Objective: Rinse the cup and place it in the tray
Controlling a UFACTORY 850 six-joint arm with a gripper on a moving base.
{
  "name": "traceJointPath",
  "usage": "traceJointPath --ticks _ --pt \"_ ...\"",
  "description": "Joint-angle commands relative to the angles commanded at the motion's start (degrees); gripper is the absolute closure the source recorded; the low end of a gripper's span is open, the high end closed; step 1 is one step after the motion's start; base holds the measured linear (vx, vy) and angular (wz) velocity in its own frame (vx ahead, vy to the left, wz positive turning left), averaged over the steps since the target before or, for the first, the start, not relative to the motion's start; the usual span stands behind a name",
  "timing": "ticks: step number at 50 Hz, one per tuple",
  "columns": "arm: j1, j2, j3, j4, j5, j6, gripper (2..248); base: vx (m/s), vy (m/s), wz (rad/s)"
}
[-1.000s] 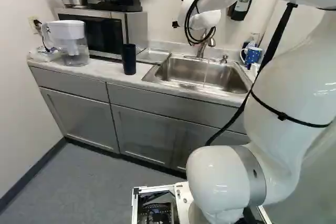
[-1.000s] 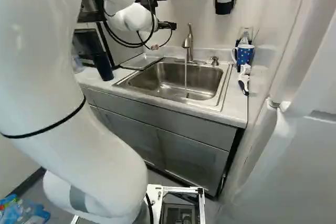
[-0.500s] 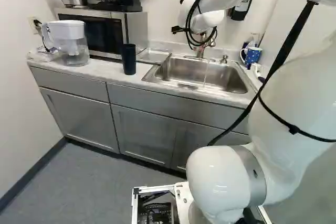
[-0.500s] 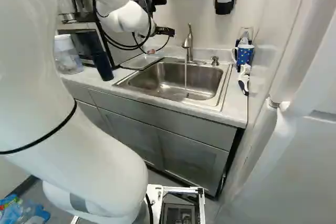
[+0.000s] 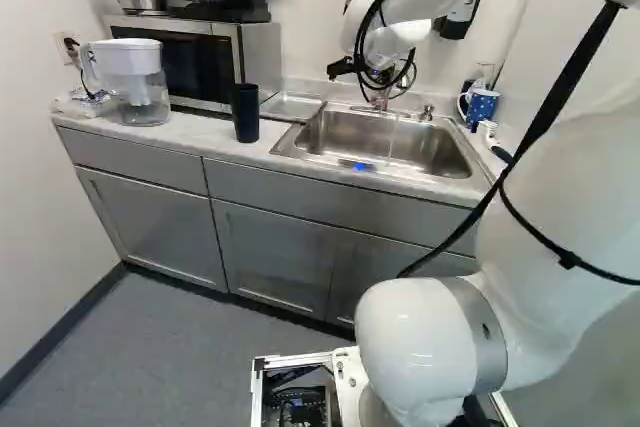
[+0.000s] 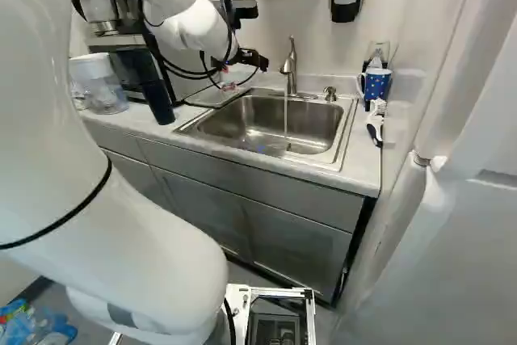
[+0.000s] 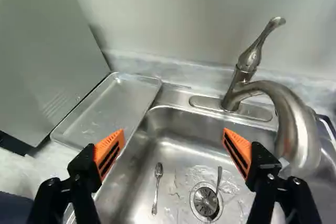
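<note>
Pincer (image 6: 249,60) released; wrist view shows the two fingers spread wide, orange pads (image 7: 111,150) well apart, nothing held between them. Position: over the sink (image 6: 347,141), height above it not readable. Task's cup: none in the grasp. Two candidates on the counter (image 5: 190,137), and I cannot tell which is meant: a blue mug (image 6: 377,85) with light dots, right of the pincer past the sink's right edge, and a dark tumbler (image 5: 245,113), left of the pincer and nearer the base. Tray (image 7: 113,108): metal, shallow, lying flat ahead of the pincer's left finger, beside the sink; no cup on it. Faucet (image 7: 286,103) stands ahead and to the right of the pincer, spout bent down over the basin, a thin stream of water (image 6: 286,123) falling from it. Seen past the gap between the fingers, on the basin floor: one spoon (image 7: 156,187) lying flat, and a drain (image 7: 202,201) with a second utensil (image 7: 219,179) across it, handle tilted up. Microwave (image 5: 175,62) left of the pincer, beyond the tray; water pitcher (image 5: 140,82) farther left on the same counter. Brush (image 6: 376,121) right of the pincer, just in front of the mug. Small soap pump (image 6: 330,94) right of the faucet.
</note>
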Motion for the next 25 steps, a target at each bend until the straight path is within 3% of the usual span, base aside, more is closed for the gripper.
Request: traceJointPath --ticks 25 --pt "-1.1 1.3 1.2 2.0 -10.1 0.0 3 0.0 0.0 0.0"
